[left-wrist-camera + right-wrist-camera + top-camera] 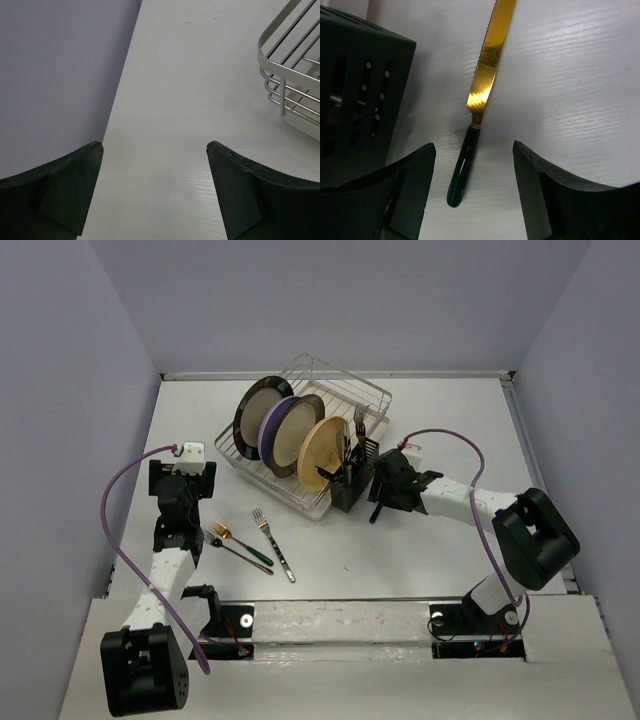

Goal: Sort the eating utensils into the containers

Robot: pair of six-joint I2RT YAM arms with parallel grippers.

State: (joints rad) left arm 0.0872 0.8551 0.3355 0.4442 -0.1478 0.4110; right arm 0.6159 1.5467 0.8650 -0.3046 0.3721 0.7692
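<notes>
A gold knife (pixel 487 65) with a dark green handle (pixel 461 170) lies flat on the table beside the black slotted container (pixel 355 85). My right gripper (pixel 474 145) hangs over it, open, a finger on each side of the handle with a gap on both sides. From above, the container (pixel 352 488) holds several upright utensils, and the right gripper (pixel 378 502) is just to its right. A gold fork with a dark handle (pixel 238 543) and a silver fork (pixel 272 543) lie on the table at front left. My left gripper (pixel 155 145) is open over bare table.
A silver wire dish rack (pixel 300 425) holds four upright plates next to the container; its corner (pixel 285 75) shows in the left wrist view. Walls enclose the table on the left, back and right. The left arm (pixel 183 478) stands near the left wall.
</notes>
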